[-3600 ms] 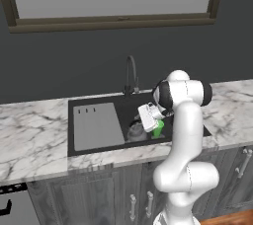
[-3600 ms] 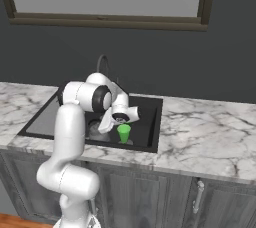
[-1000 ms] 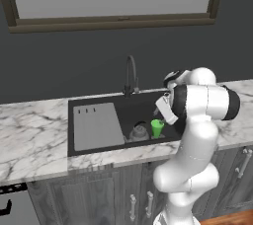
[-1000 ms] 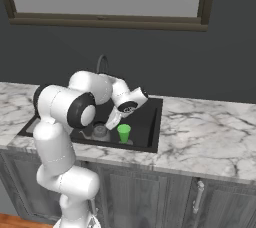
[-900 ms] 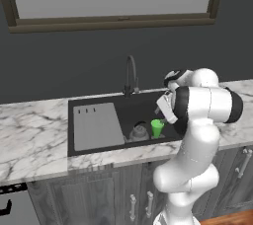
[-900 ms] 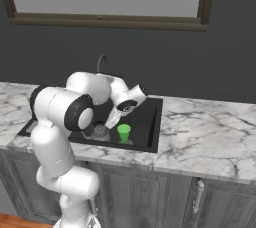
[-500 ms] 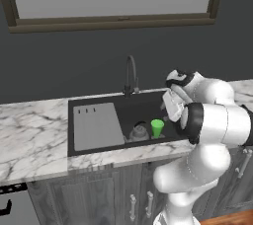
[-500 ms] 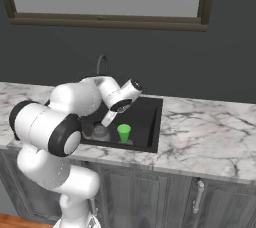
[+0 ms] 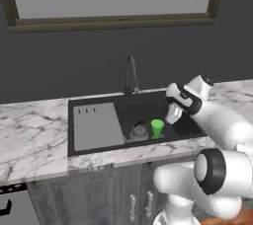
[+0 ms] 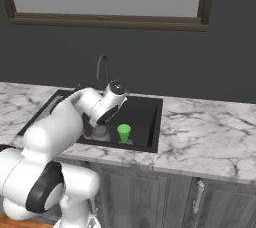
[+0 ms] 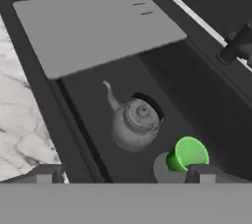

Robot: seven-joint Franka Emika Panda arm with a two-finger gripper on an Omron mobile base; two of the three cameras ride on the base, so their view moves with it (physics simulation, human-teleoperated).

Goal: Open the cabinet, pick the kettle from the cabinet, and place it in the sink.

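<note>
Kettle [image 11: 134, 128] sits upright on the floor of the sink [image 9: 148, 99], ahead of and between the fingers [image 11: 125, 174], spout pointing away, green cup [image 11: 187, 153] just beside it toward the right-hand fingertip. Fingers spread wide, gripping nothing, well apart from the kettle. Placement looks done; to finish well, lift straight clear, keep off the cup and the faucet [image 9: 130, 73], avoid nudging the kettle, and hold above the marble surface [image 9: 29, 130].
</note>
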